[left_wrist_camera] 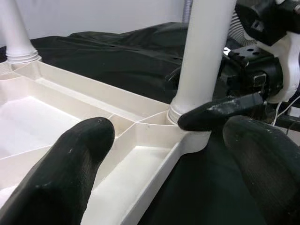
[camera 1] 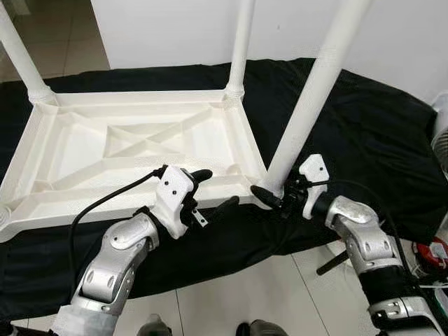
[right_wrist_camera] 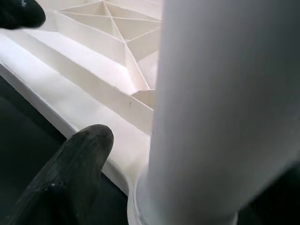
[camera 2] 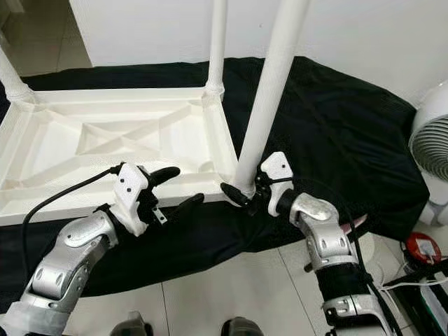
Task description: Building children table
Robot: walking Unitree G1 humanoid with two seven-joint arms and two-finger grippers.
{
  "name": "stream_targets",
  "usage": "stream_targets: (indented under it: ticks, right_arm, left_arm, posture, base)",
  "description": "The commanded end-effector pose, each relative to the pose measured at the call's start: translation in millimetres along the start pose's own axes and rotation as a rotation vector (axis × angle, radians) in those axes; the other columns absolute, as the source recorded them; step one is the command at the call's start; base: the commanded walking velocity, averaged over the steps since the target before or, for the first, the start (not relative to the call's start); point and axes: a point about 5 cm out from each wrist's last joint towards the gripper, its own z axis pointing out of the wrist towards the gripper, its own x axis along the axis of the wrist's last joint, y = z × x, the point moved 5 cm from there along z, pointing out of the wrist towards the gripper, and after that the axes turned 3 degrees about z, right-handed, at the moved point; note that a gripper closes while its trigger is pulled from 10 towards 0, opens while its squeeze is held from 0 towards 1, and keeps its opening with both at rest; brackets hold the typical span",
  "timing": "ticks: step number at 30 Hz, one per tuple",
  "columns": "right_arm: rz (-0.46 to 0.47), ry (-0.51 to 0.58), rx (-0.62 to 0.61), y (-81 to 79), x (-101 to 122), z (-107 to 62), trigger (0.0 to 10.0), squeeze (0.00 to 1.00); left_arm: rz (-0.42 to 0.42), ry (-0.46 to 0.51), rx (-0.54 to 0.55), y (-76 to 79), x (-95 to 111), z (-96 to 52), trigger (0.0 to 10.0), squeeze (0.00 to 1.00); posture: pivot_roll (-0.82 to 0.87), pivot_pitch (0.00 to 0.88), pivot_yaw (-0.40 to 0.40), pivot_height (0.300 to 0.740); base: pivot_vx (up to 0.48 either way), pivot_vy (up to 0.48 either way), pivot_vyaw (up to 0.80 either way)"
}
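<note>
Tabletop [camera 1: 140, 143] lies upside down on black cloth [camera 1: 350, 126]. My left gripper [camera 1: 210, 190] sits wide open over its near rim, holding nothing. My right gripper [camera 1: 274, 194] is at the base of the near-right leg [camera 1: 315, 91]; I cannot tell its grip.

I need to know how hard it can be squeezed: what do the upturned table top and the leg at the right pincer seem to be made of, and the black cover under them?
Table top: likely moulded plastic, white, semi-gloss, with cast ribs beneath.
Leg: seemingly matching white plastic tube, smooth sheen.
Cover: black cloth, matte and wrinkled.
</note>
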Motion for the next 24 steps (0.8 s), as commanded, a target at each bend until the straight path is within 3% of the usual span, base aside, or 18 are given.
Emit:
stream_targets:
  ticks: [1, 5, 6, 7, 8, 17, 20, 24]
  right_arm:
    - [-0.02, -0.022, 0.023, 0.7, -5, 5.1, 10.0, 0.0]
    - [-0.018, -0.032, 0.036, 1.3, -11, 15.0, 10.0, 0.0]
    - [-0.009, -0.029, 0.055, -4.3, -14, 19.0, 4.8, 0.0]
    - [-0.009, -0.029, 0.055, -4.3, -14, 19.0, 4.8, 0.0]
    - [-0.008, -0.027, 0.067, -9.3, -16, 21.6, 0.0, 0.0]
    - [0.005, -0.009, 0.008, -5.6, -20, 23.2, 0.0, 0.0]
    - [0.027, -0.085, -0.213, 10.8, -39, 21.2, 0.0, 0.0]
    - [0.071, -0.068, -0.331, 4.6, -42, 23.7, 0.0, 0.0]
  left_arm:
    - [0.001, 0.009, -0.156, 17.2, 3, -0.2, 10.0, 0.0]
    - [-0.005, 0.007, -0.146, 16.9, 4, -0.8, 10.0, 0.0]
    - [-0.006, 0.007, -0.142, 16.9, 4, -0.5, 10.0, 0.0]
    - [-0.006, 0.007, -0.142, 16.9, 4, -0.5, 10.0, 0.0]
    - [-0.009, 0.008, -0.138, 17.2, 5, -0.2, 10.0, 0.0]
    - [-0.015, 0.005, -0.131, 15.9, 4, -1.2, 10.0, 0.0]
    - [-0.018, 0.011, -0.117, 13.3, 5, -0.4, 10.0, 0.0]
    - [-0.022, 0.016, -0.098, 11.0, 5, 1.8, 10.0, 0.0]
  posture:
    - [0.06, 0.028, -0.03, 0.74]
    - [0.06, 0.027, -0.033, 0.74]
    - [0.06, 0.027, -0.034, 0.74]
    - [0.06, 0.027, -0.034, 0.74]
    - [0.06, 0.027, -0.034, 0.74]
    - [0.07, 0.022, -0.034, 0.74]
    - [0.07, 0.018, -0.043, 0.74]
    - [0.07, 0.012, -0.049, 0.74]
  base:
    - [0.0, 0.0, 0.0]
    - [0.0, 0.0, 0.0]
    - [0.0, 0.0, 0.0]
    - [0.0, 0.0, 0.0]
    - [0.0, 0.0, 0.0]
    - [0.0, 0.0, 0.0]
    - [0.0, 0.0, 0.0]
    - [0.0, 0.0, 0.0]
